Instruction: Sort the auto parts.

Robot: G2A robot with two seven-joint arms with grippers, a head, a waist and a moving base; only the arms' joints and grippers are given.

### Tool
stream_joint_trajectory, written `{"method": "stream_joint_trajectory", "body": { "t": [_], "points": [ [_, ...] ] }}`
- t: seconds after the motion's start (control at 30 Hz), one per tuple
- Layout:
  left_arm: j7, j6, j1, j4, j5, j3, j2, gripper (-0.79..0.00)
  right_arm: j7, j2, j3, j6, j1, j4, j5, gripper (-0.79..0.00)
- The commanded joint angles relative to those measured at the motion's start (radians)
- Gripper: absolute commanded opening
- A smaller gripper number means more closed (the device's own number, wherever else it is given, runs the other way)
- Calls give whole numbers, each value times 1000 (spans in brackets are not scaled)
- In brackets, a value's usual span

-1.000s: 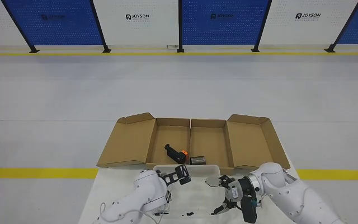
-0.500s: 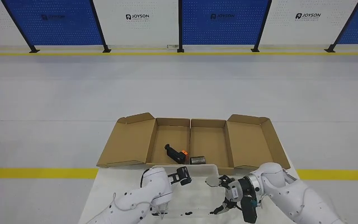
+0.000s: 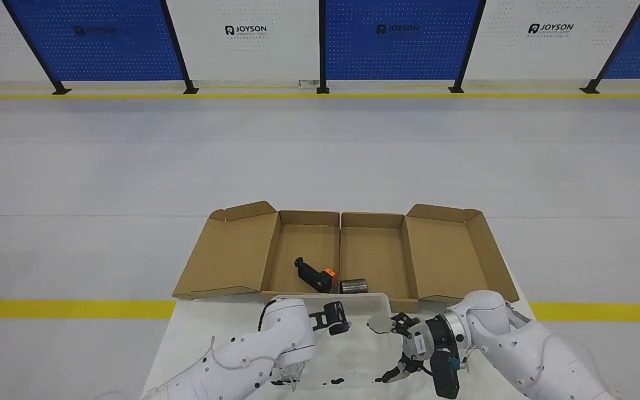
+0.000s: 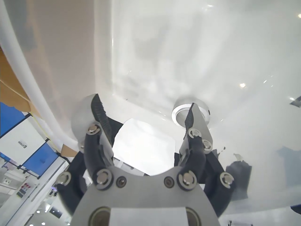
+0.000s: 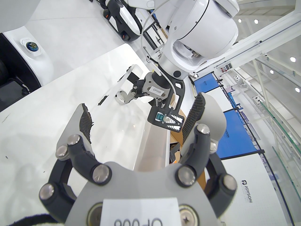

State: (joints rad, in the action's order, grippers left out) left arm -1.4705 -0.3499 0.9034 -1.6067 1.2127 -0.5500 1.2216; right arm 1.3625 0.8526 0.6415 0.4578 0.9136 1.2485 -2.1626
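left tool (image 4: 144, 104) spread wide beside silver ring (image 4: 179, 115) in tray (image 4: 164, 48).

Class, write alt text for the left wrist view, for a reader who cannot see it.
The left gripper, jaws open, hangs over the floor of a white tray, one fingertip overlapping a round silver metal part. Small dark scraps lie nearby on the tray.

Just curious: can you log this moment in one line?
left gripper: open, at silver ring in white tray | right gripper: open, empty
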Motion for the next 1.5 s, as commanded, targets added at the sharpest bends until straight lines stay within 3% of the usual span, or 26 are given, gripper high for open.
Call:
{"method": "stream_joint_trajectory", "body": {
  "t": [0.0,0.4,0.93,1.17,1.3,1.47],
  "points": [
    [-12,12,-3,2,6,20,-4,-185,1,0,0,-1,0,0,0,0],
    [-33,33,-76,32,-29,131,-17,-154,1,0,0,-1,0,0,0,0],
    [-57,57,-88,-3,-63,154,-42,-212,1,0,0,-1,0,0,0,0],
    [-59,59,-96,27,-62,168,-31,-283,1,0,0,-1,0,0,0,0],
    [-54,72,-108,53,-55,174,-12,-394,1,0,0,-1,0,0,0,0],
    [-45,78,-122,89,-59,192,19,-456,1,0,0,-1,0,0,0,0]
  ]
}}
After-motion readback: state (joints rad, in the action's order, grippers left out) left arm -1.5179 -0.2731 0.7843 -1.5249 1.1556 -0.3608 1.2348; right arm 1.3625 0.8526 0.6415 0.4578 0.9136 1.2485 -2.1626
